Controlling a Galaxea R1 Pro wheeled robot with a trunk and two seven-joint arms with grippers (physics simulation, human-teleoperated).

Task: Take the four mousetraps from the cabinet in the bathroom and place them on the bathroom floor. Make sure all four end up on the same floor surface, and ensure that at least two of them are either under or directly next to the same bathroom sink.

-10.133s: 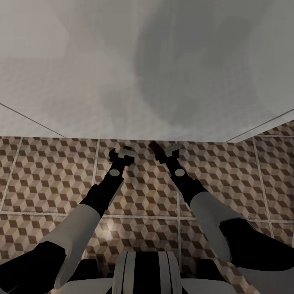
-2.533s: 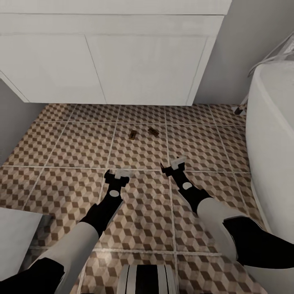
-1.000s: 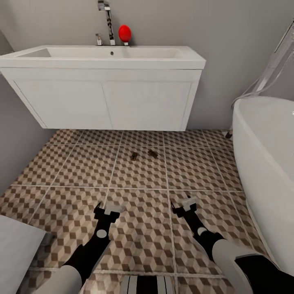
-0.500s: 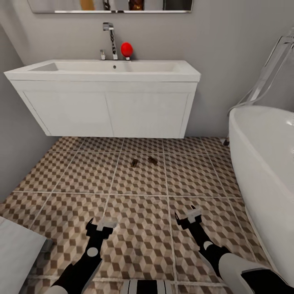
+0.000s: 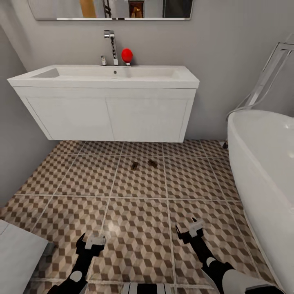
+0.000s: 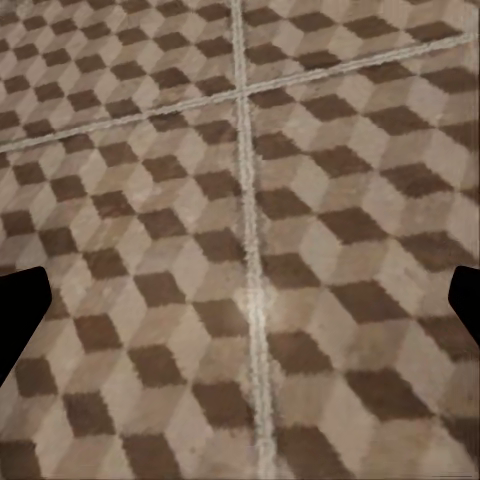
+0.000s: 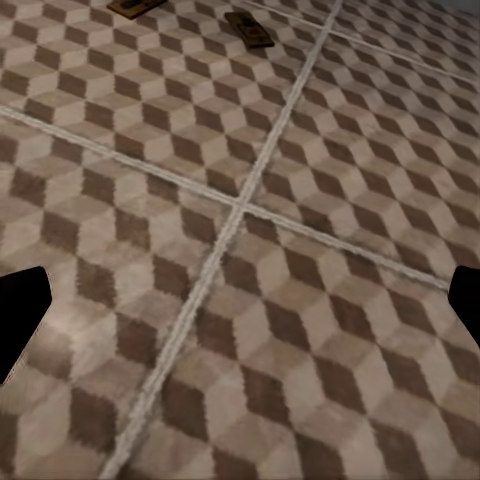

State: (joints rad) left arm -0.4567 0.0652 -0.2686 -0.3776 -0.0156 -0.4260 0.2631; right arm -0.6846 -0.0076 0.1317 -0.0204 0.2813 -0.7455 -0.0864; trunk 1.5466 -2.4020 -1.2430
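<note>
Two mousetraps (image 5: 134, 165) (image 5: 152, 163) lie side by side on the cube-patterned bathroom floor (image 5: 139, 220), just in front of the white sink (image 5: 114, 73) on its wall-hung vanity. In the right wrist view the same mousetraps (image 7: 249, 28) (image 7: 135, 6) show far ahead on the tiles. My left gripper (image 5: 90, 241) (image 6: 240, 320) hangs open over bare tiles, holding nothing. My right gripper (image 5: 189, 230) (image 7: 240, 310) is open and empty too, well short of the traps. The cabinet is in view.
A white bathtub (image 5: 265, 163) fills the right side. A grey wall (image 5: 16, 155) closes the left. A white object (image 5: 16, 253) sits at the bottom left. A chrome faucet (image 5: 109, 41) and a red thing (image 5: 127, 55) stand on the sink's back edge.
The view has tilted up and drawn back: the mirror and more of the wall now show, and both arms sit lower in the picture. The two mousetraps stay put on the floor.
</note>
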